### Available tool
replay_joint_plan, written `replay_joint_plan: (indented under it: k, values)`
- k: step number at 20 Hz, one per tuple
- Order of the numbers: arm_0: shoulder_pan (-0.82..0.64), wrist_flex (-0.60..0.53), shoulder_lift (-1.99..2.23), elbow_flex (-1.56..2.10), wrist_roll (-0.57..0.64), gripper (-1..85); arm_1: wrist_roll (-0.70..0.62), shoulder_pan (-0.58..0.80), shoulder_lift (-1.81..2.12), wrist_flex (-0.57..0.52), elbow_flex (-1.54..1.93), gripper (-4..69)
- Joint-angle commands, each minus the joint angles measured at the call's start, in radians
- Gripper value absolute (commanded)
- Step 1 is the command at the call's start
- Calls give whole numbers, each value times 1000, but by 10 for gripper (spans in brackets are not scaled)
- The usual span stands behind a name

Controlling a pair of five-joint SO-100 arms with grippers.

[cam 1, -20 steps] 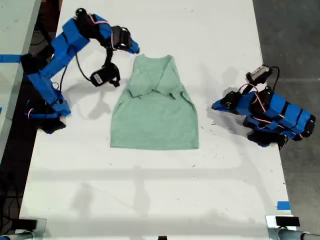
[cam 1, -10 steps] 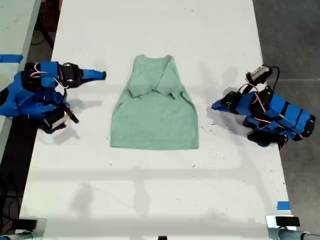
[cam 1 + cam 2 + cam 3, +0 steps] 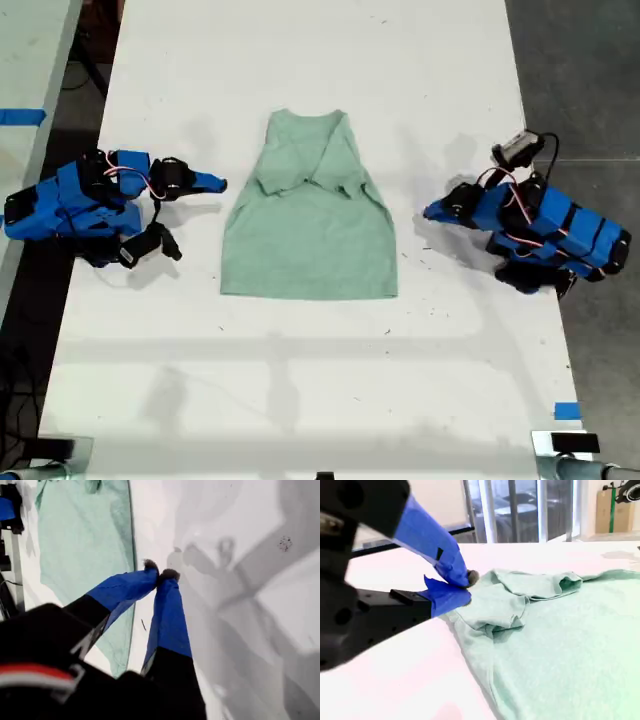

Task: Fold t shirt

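The first gripper (image 3: 160, 572) is clenched, fingertips pressed together with nothing between them, low over the white table (image 3: 300, 400); in the exterior view it (image 3: 428, 212) lies at 3 o'clock from the t shirt (image 3: 310, 230), near its edge but apart. The second gripper (image 3: 467, 587) is likewise clenched on nothing; in the exterior view it (image 3: 215, 183) sits at 9 o'clock, just beside the shirt. The t shirt lies flat mid-table, collar toward 12 o'clock, hem toward 6 o'clock, both sleeves folded inward over the chest.
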Motion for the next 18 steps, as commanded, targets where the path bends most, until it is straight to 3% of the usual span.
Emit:
replay_joint_plan:
  k: [1,18]
  values:
    - [-15,3,6,11,-14,-1,-8,2,9,-15,55,30]
    - [-37,29,6,12,-26,-1,6,-8,9,2,55,25]
